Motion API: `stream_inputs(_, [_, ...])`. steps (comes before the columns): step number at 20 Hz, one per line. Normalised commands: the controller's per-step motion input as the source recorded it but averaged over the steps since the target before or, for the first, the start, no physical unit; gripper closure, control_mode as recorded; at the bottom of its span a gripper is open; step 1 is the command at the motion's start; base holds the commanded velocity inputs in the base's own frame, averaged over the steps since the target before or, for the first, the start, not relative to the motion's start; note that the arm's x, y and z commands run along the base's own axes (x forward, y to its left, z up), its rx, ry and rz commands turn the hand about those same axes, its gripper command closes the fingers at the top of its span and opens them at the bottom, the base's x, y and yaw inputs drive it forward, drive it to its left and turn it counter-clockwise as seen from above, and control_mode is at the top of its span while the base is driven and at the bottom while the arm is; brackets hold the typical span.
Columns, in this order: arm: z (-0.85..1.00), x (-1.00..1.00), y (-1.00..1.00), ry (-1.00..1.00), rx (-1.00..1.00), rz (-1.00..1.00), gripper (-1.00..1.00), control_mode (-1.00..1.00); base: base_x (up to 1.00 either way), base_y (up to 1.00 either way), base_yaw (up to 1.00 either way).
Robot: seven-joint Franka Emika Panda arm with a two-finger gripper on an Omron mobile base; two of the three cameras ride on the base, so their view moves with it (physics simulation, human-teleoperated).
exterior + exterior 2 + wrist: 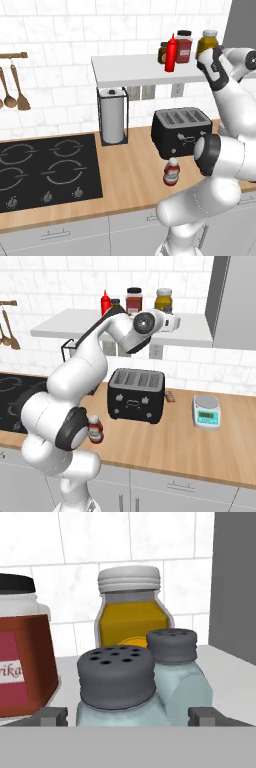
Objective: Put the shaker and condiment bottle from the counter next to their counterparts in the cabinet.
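- Up on the cabinet (130, 67), the shaker (119, 689) stands upright between wide jaws, beside its counterpart (175, 672);
- gripper (130, 717) open, holding nothing;
- condiment bottle (171, 171) waits on the counter (130, 175), well below.

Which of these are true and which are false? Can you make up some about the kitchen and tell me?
1. Two small shakers stand side by side on the white shelf. True.
2. The short red bottle is already up on the shelf. False: it stands on the wooden counter in front of the black toaster.
3. The tool is squeezing the near shaker. False: its fingers stand wide apart on either side of it.
4. A yellow jar with a white lid stands behind the shakers. True.
5. The paper towel roll lies flat on the hob. False: it stands upright in its holder beside the hob.
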Motion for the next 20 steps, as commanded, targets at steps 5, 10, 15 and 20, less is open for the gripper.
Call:
stream_inputs(5, [0.02,-0.03,0.00,-0.01,0.04,-0.17,-1.00,-1.00,0.00,0.00,0.00])
stream_inputs(10, [0.12,-0.25,-0.27,0.00,0.00,-0.20,-1.00,-1.00,0.00,0.00,0.00])
stream_inputs(15, [0.12,-0.39,-0.50,0.00,0.00,-0.21,-1.00,-1.00,0.00,0.00,0.00])
stream_inputs(20, [0.03,-0.46,0.04,-0.16,0.07,-0.05,-1.00,-1.00,0.00,0.00,0.00])
